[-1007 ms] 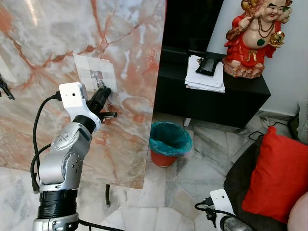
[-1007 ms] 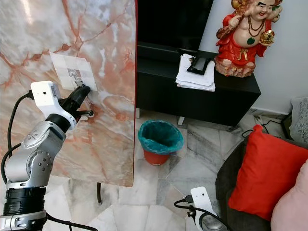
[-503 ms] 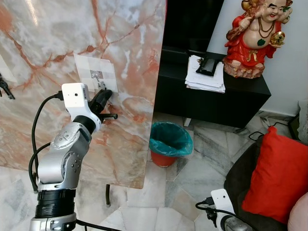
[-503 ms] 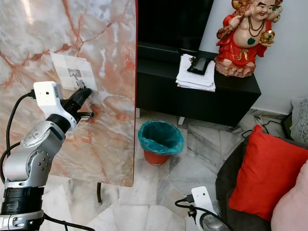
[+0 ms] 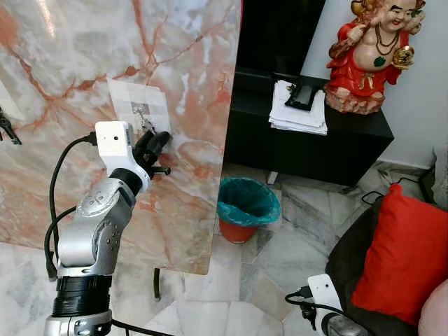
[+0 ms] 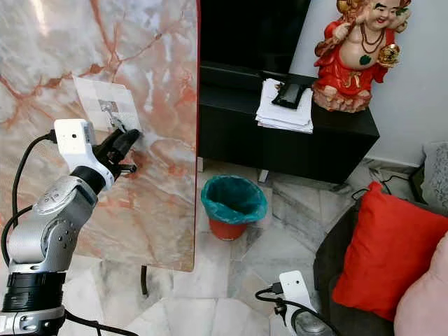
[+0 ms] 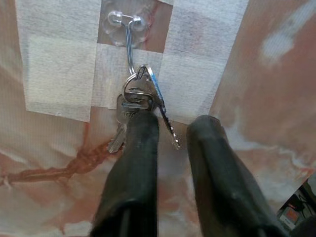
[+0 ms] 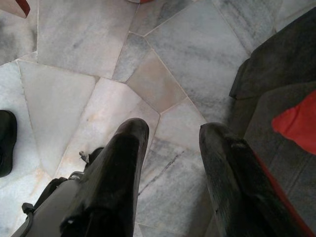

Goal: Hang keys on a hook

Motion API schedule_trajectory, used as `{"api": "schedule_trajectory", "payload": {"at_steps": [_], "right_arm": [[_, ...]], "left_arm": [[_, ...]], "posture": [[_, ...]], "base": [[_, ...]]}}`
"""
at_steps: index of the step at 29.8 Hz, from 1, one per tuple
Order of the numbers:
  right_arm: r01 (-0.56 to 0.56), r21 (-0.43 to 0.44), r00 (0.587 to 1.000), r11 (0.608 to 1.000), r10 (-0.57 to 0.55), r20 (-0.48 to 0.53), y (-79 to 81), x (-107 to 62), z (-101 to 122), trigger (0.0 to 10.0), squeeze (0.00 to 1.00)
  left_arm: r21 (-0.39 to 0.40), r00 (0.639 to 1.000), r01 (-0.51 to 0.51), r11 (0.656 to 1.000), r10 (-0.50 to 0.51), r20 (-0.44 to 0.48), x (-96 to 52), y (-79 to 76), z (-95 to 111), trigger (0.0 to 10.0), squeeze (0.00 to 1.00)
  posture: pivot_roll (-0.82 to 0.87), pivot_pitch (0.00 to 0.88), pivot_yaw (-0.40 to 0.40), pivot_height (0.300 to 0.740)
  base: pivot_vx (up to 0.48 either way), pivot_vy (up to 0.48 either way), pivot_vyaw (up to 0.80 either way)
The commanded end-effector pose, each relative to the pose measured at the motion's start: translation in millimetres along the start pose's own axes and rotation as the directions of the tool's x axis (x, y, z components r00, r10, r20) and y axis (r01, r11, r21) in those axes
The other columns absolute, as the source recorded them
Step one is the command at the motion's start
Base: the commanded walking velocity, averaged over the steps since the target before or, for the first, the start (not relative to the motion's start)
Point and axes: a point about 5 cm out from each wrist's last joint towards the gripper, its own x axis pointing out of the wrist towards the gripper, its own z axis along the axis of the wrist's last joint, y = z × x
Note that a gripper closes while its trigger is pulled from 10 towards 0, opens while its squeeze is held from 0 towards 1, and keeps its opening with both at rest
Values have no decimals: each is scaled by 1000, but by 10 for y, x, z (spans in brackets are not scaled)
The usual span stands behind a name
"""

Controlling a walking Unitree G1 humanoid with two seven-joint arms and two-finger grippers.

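Marble panel's hook (image 7: 129,37) carries the keys (image 7: 140,98), just beyond the left gripper's (image 7: 173,126) parted, empty jaws.

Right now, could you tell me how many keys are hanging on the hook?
2, as far as I can tell: on the keys, one blade hangs beside the left gripper's open fingers, another between them. The ring on the hook may hide more.

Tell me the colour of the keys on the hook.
Silver keys, clearest in the left wrist view.
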Motion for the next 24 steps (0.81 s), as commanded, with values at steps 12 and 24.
{"api": "schedule_trajectory", "payload": {"at_steps": [12, 24], "right_arm": [[19, 18, 1000, 1000, -19, 0, -70, -9, -5, 10000, 0], [17, 22, 1000, 1000, -17, 0, -59, -8, -8, 10000, 0]], "left_arm": [[8, 997, 78, 997, -78, 25, -51, -123, 82, 10000, 1000], [25, 996, 94, 995, -94, -2, -107, -129, 46, 10000, 1000]], "posture": [[72, 76, -131, 740], [76, 77, -126, 740]], "base": [[0, 0, 0], [0, 0, 0]]}}
